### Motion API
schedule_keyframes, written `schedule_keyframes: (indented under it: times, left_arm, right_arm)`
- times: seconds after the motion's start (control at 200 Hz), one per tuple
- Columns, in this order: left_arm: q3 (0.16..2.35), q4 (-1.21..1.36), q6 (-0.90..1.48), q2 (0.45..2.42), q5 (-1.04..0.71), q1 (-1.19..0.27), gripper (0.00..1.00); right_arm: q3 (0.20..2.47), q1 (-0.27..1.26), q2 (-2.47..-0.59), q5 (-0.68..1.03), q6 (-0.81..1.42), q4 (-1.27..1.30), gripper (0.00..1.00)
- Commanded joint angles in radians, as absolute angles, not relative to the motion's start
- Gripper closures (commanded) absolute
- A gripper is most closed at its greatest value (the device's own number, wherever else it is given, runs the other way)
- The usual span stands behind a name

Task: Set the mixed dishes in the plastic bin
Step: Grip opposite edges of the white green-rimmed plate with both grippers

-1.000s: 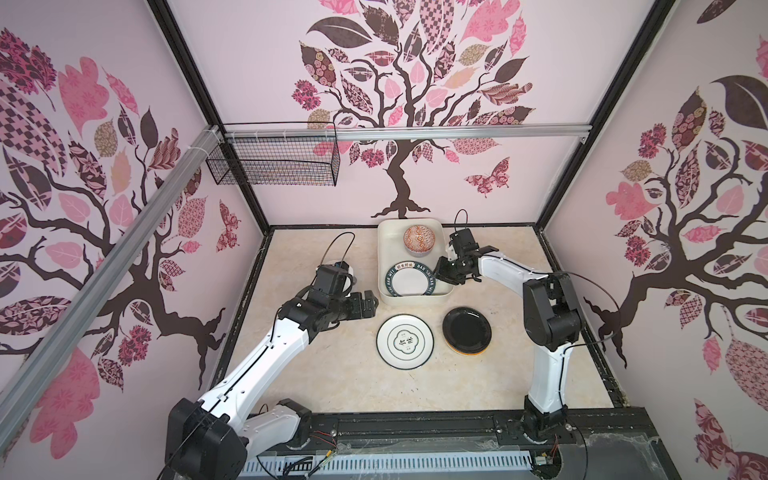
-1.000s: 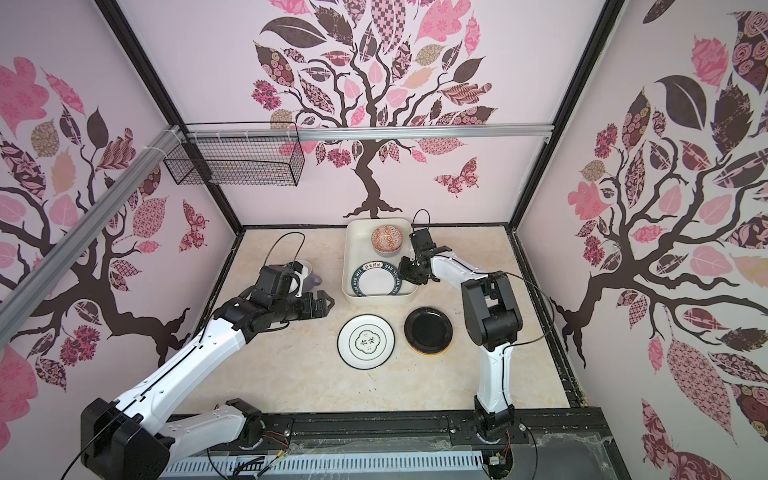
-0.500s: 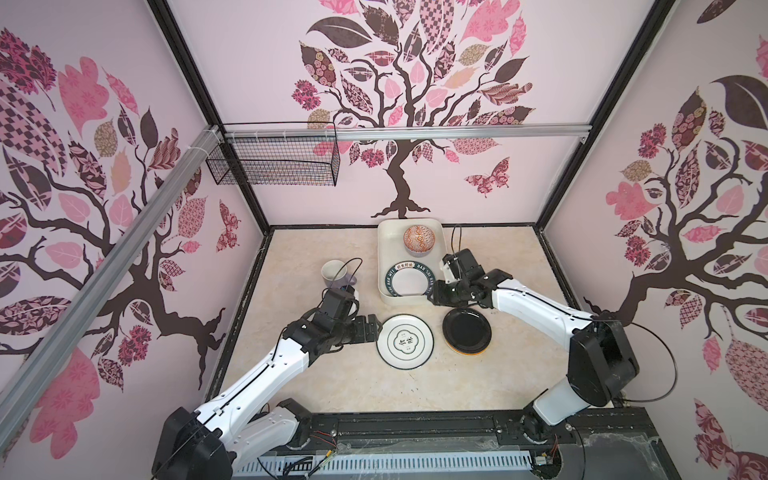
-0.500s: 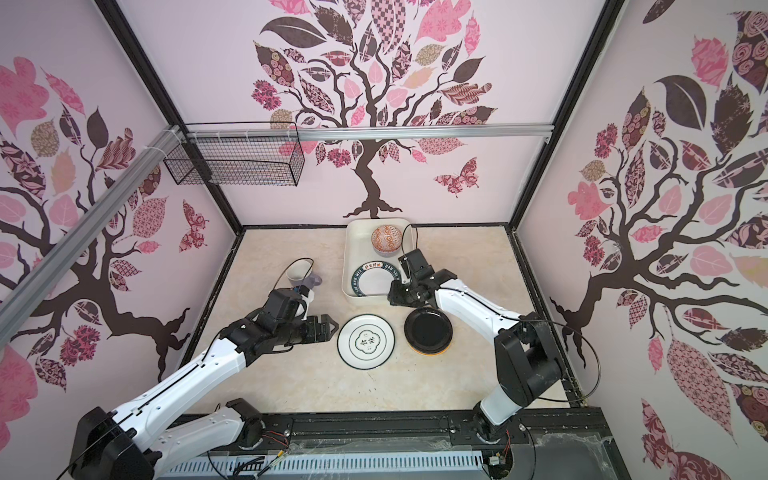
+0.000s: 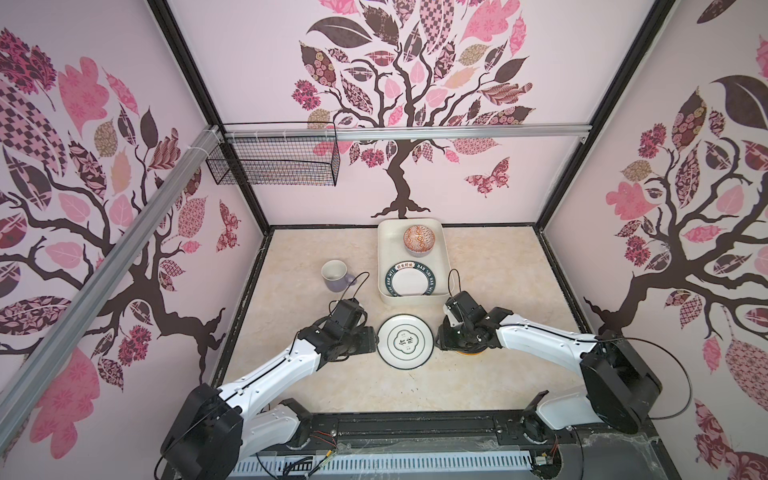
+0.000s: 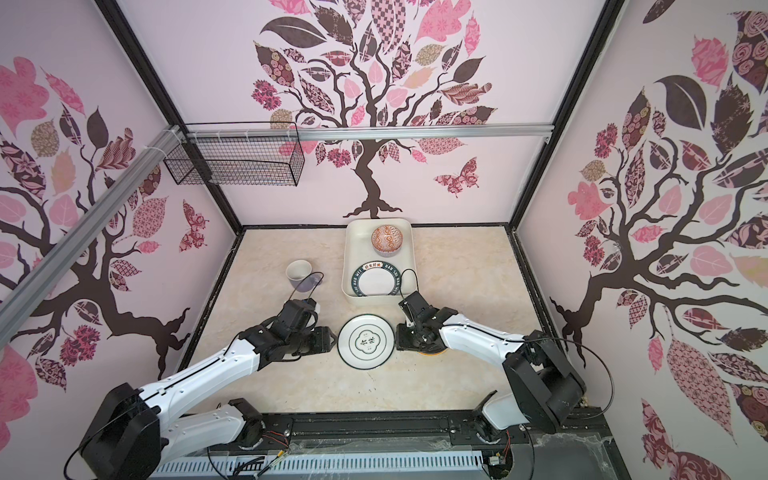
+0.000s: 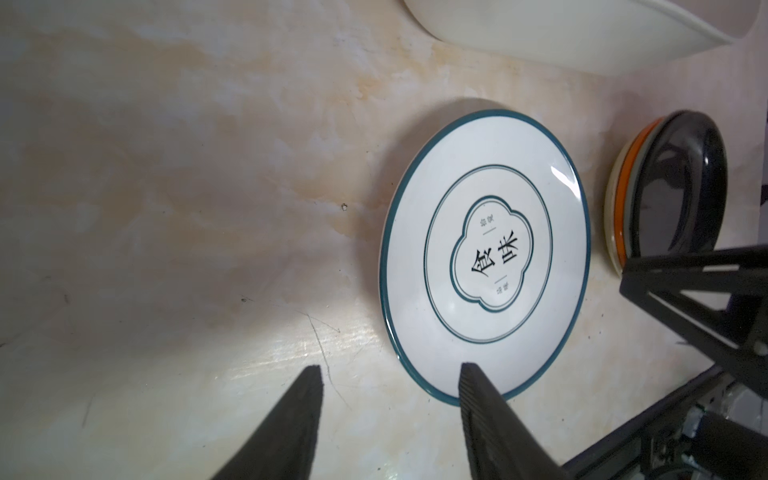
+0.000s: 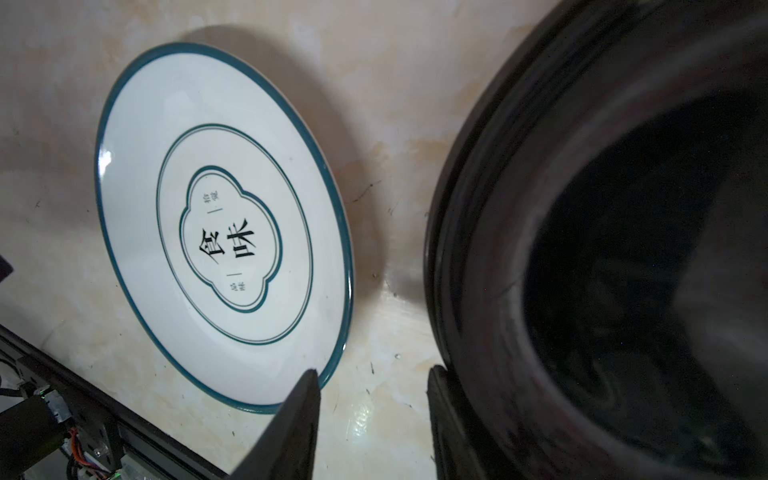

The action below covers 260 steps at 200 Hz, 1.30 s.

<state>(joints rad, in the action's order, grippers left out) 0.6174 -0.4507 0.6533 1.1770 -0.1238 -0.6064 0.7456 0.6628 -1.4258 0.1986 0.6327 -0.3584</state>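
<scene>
- The left gripper (image 7: 390, 374) is low at the near rim of the white ringed plate (image 5: 405, 341). Its jaws are apart with nothing clamped, one finger (image 7: 478, 407) over the plate's edge and its partner out over the bare tabletop (image 5: 311, 249).
- That plate lies flat on the table just in front of the plastic bin (image 5: 386, 245), between the two grippers.
- The right gripper (image 8: 374, 374) sits on the plate's other side, with its jaws parted and only table showing between them. One finger (image 8: 440, 415) is right beside the rim of the black plate (image 8: 623, 291).
- The black plate tops a stack, with the orange plate (image 7: 619, 208) peeking out beneath.
- In the bin are the orange-patterned bowl (image 5: 419, 240) at the back and the green-lettered plate (image 5: 409, 280) in front of it.
- The lavender mug (image 5: 335, 275) stands on the table left of the bin.
</scene>
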Motion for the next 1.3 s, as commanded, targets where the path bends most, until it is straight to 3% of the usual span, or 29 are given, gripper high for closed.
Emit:
schedule_keyframes:
  times: [0.0, 1.08, 1.296]
  left_arm:
    - [0.585, -0.387, 0.654, 1.228, -0.122, -0.612, 0.54]
    - [0.604, -0.295, 0.628, 1.434, -0.158, -0.614, 0.77]
    - [0.605, -0.293, 0.625, 1.434, -0.164, -0.615, 0.77]
  right_arm:
    - [0.739, 0.673, -1.41, 0.215, 0.66, -0.311, 0.54]
    - [0.781, 0.677, -1.607, 0.308, 0.669, -0.19, 0.55]
    - [0.799, 0.678, -1.608, 0.328, 0.669, -0.181, 0.66]
